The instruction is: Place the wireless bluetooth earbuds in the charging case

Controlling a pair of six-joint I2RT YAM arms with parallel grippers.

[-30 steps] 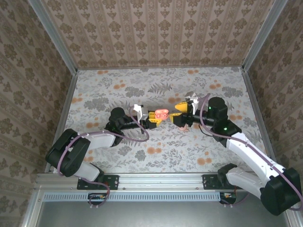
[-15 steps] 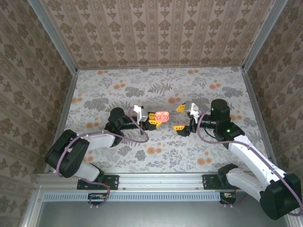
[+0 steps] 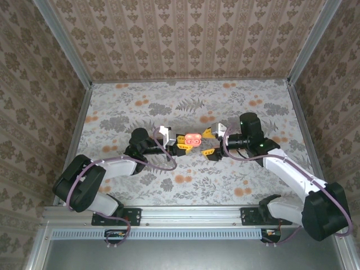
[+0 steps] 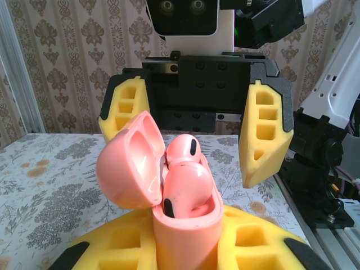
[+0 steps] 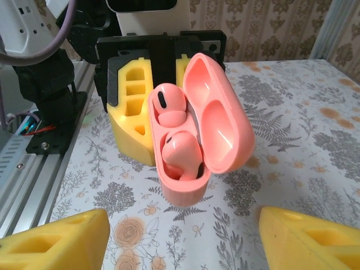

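Closer to the case [image 5: 181, 185] the right gripper [image 3: 211, 143] is now brought, jaws spread and empty. Both earbuds [image 5: 181, 153] are seated in the case, which is clamped in the left gripper [image 3: 183, 143]. Pushing the lid [image 5: 219, 121] shut is judged next.

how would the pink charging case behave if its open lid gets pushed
Likely stiff: the charging case looks like a hard glossy shell. That smooth rounded surface may be slippery, so it could twist in the left pincer clamped on its base. The lid, hinged on one side, likely swings shut at a light push.
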